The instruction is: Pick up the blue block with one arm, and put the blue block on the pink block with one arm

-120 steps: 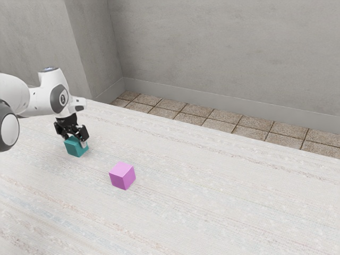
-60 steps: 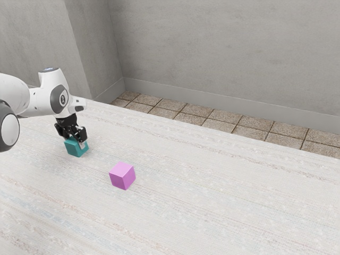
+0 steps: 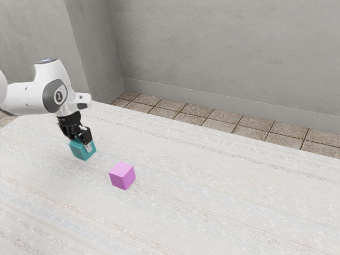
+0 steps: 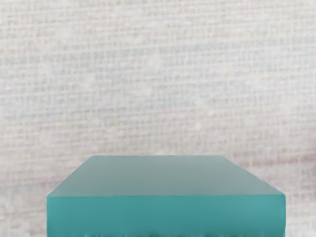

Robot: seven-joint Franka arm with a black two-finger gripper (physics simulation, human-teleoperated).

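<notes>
While the gripper [image 3: 81, 141] grips the blue block [image 3: 83, 151] between its two black fingers, one on each side, the task stands at the carry: the pick looks done and the placing is not yet begun; the block, more teal than pure blue, hangs under the hand at a slight tilt and appears to sit just clear of the table [image 3: 223, 180], though the gap beneath it is hard to make out; in the wrist view the same block [image 4: 165, 195] shows close under the hand with pale table beyond it. The pink block [image 3: 122, 176] lies flat on the table, apart from the held block, toward the exterior view's right and nearer the camera; nothing rests on it. The next move, by this reading, calls for more height first, so that the blue block's lower edge clears the pink block's top; then a short travel toward the exterior view's right and the near side until one cube is over the other; then a level descent; the tilt would want squaring up, since a cube set down on a corner may slide off so small a top. Nothing stands between the two blocks; the white arm [image 3: 40, 95] reaches in from the exterior view's left; at the far side lie a brown tiled floor [image 3: 239, 125] and a grey wall [image 3: 223, 48], both well apart from the work.
</notes>
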